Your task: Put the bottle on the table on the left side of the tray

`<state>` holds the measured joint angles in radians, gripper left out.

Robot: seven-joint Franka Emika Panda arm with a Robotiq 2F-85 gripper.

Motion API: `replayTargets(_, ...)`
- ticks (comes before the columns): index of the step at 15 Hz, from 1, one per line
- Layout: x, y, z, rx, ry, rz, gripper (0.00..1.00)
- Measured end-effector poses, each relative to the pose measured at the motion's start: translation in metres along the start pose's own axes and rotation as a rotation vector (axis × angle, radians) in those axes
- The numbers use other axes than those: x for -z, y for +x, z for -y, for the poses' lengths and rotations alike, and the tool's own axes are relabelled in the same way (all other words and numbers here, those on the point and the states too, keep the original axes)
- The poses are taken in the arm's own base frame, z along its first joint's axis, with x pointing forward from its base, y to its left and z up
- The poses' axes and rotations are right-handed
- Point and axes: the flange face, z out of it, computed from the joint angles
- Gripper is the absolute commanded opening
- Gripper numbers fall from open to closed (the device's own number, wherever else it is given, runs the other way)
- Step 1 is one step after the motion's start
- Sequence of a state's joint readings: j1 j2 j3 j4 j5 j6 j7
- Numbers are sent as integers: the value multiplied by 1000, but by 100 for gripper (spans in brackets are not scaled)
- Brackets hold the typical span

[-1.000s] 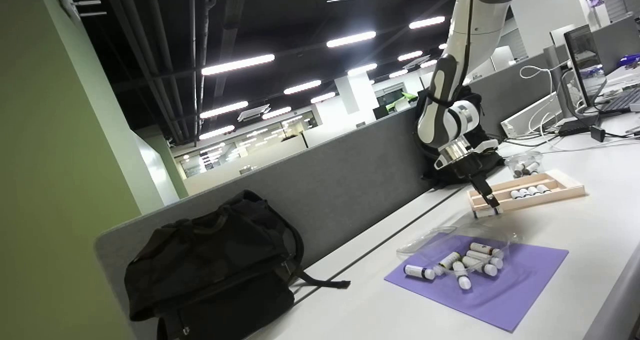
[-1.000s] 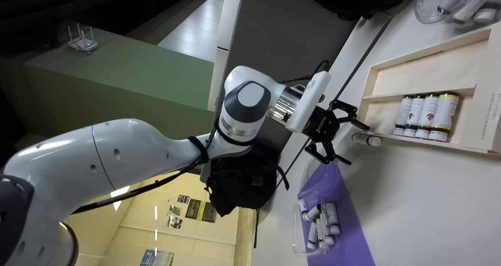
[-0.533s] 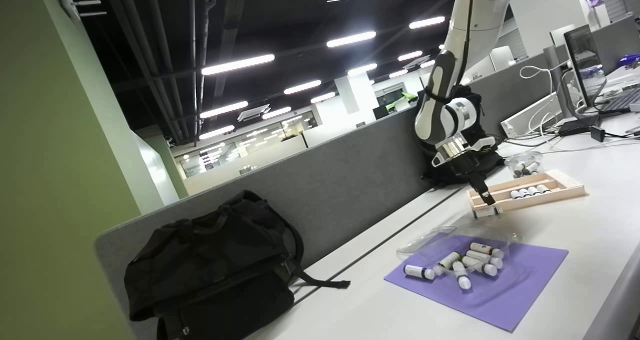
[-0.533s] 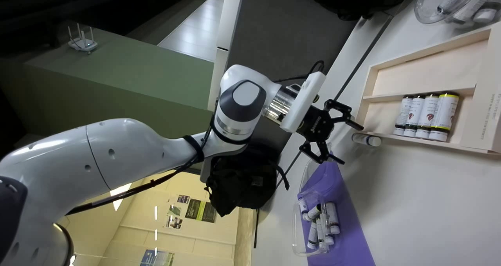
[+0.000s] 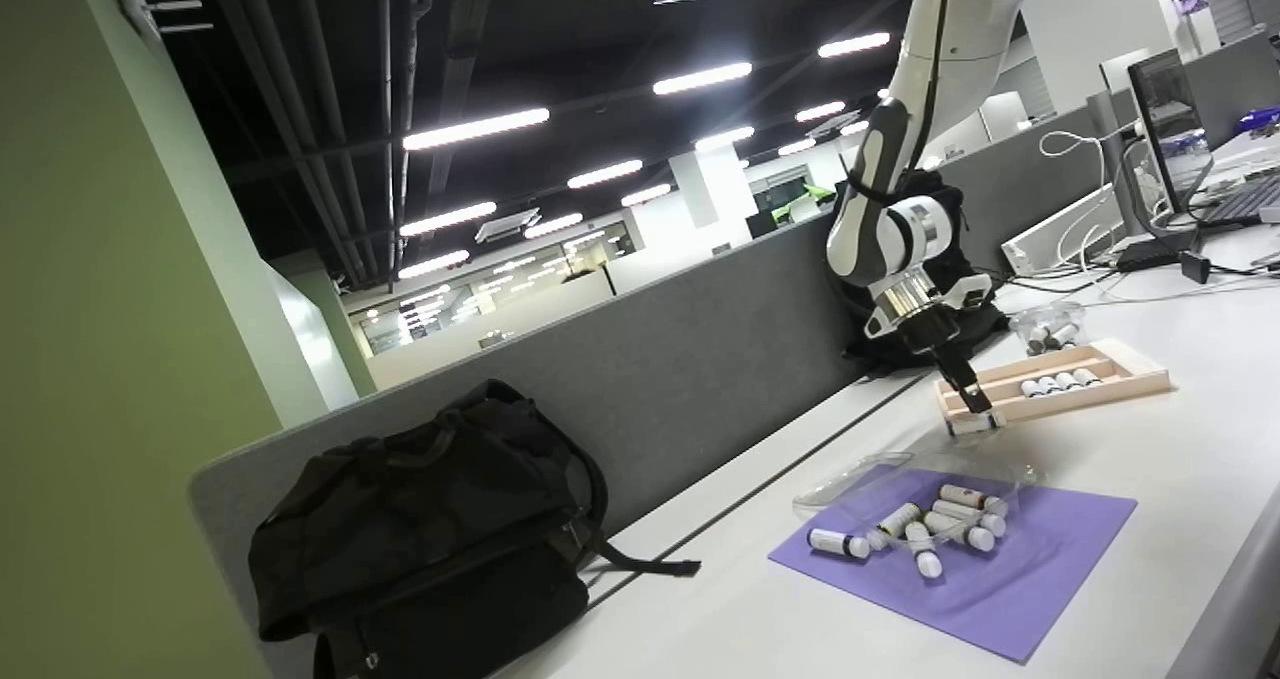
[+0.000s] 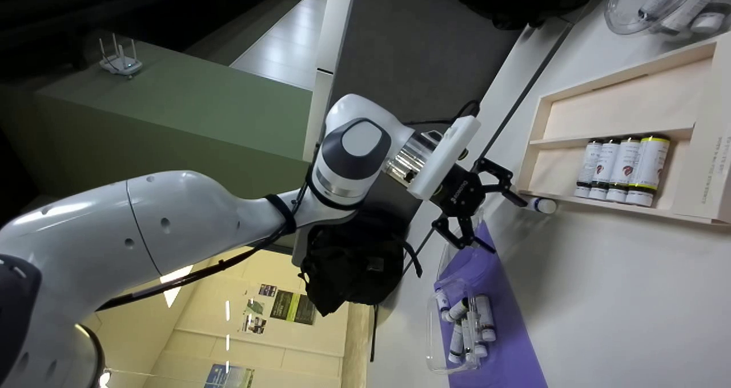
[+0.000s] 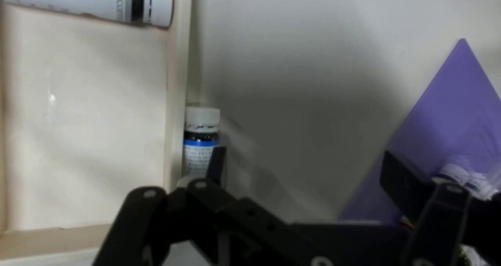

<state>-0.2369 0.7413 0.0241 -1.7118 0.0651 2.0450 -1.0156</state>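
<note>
Exterior views both show the long off-white bench (image 5: 1120, 449), running beside a grey partition (image 5: 680, 359). Above it reaches a white robot arm (image 6: 177, 222). A purple mat (image 5: 1060, 549) lies on the bench, and apart from it sits the shallow tan wooden tray (image 6: 622, 108). Near a corner of that tray, low over the bench, hangs the end effector (image 7: 304, 161), released, its jaws spread wide apart. Four bottles (image 6: 625, 165) lie side by side in one of the tray's compartments. The blue-banded bottle (image 7: 197, 150) lies outside, on the bench, just beside the tray's long wall; whether it touches the wood I can't tell. In the wrist view, one fingertip (image 7: 216, 164) covers part of it; contact is unclear to me.
</note>
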Motion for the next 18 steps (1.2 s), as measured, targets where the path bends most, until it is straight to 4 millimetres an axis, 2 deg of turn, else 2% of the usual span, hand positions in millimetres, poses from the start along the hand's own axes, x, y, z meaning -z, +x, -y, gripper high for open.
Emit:
replayTargets(7,0,-9,-10,-13,-9,-28,100)
replayTargets(16,-12,-23,-29,-34,-10,-46,100)
replayTargets(17,-11,-23,-30,-35,-14,-49,75)
replayTargets(18,-11,-23,-31,-36,-19,-52,75)
